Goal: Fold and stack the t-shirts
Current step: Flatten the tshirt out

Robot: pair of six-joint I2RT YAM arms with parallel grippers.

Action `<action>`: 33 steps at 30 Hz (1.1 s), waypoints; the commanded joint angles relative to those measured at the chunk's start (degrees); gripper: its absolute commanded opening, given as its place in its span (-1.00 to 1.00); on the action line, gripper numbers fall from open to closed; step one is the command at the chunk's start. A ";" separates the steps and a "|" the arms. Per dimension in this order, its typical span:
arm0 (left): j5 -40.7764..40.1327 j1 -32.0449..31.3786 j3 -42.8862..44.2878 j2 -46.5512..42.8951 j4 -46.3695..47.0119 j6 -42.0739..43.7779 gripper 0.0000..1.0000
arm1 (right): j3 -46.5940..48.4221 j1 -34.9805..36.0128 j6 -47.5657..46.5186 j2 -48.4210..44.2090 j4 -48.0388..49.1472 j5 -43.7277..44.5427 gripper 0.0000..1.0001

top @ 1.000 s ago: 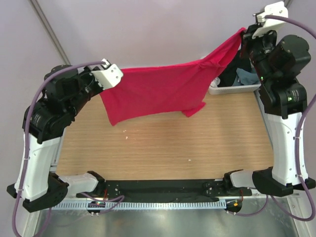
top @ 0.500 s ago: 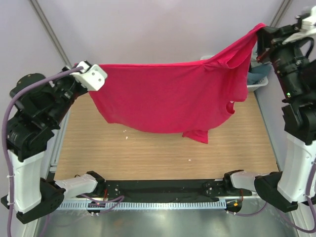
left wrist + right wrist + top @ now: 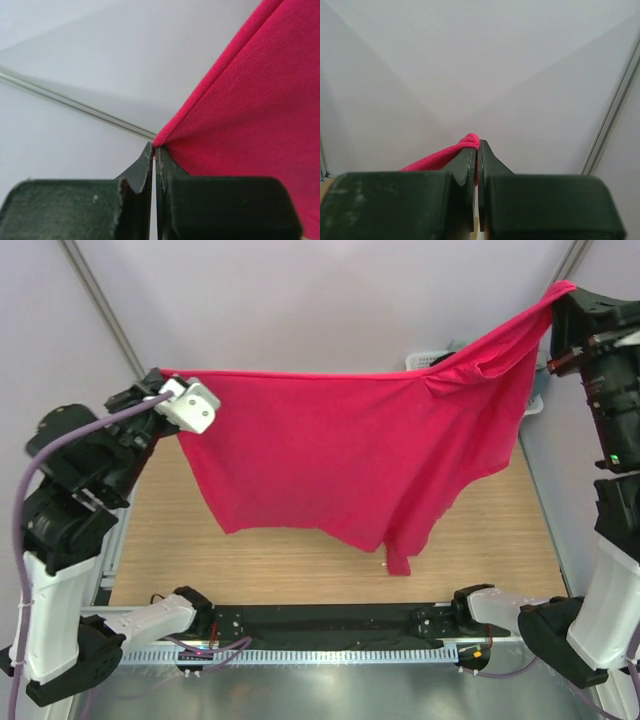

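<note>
Fingers (image 3: 142,172) of the left gripper (image 3: 162,380) pinch one corner of the crimson-pink t-shirt (image 3: 370,450), and the right gripper (image 3: 560,292) is clamped on another, higher at far right — the cloth hangs spread between them above the wooden table (image 3: 250,550). Plain pale walls enclose the cell, a white basket (image 3: 432,360) just showing behind the shirt.

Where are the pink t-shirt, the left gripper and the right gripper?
pink t-shirt (image 3: 360,455): top view, middle of cloth.
left gripper (image 3: 154,152): left wrist view, between shut fingertips.
right gripper (image 3: 476,152): right wrist view, between shut fingertips.
</note>
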 commanded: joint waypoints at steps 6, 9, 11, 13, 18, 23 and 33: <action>-3.20 0.25 -8.27 0.92 7.09 4.12 -1.00 | -5.22 -0.05 -5.33 5.86 5.12 0.58 -0.98; -2.85 2.09 -7.83 2.59 8.32 4.04 -1.00 | -7.51 -0.05 -7.00 6.83 6.27 4.35 -0.98; -2.41 4.98 -6.96 4.16 9.37 1.94 -1.00 | -9.17 -0.14 -7.18 7.27 6.88 4.71 -0.98; -1.98 6.84 -6.25 5.14 9.46 -1.12 -1.00 | -10.32 -0.05 -7.09 7.45 6.97 4.88 -0.98; 0.31 8.25 -3.35 5.67 6.30 -6.33 -1.00 | -11.12 -0.05 -5.78 7.10 6.71 5.41 -0.98; 1.54 8.25 -2.29 3.48 2.44 -7.74 -1.00 | -9.97 -0.05 -5.51 4.38 4.34 5.06 -0.98; 4.71 8.25 -0.80 -2.85 -3.80 -12.13 -1.00 | -8.83 -0.05 -0.42 -4.14 -5.93 3.48 -0.98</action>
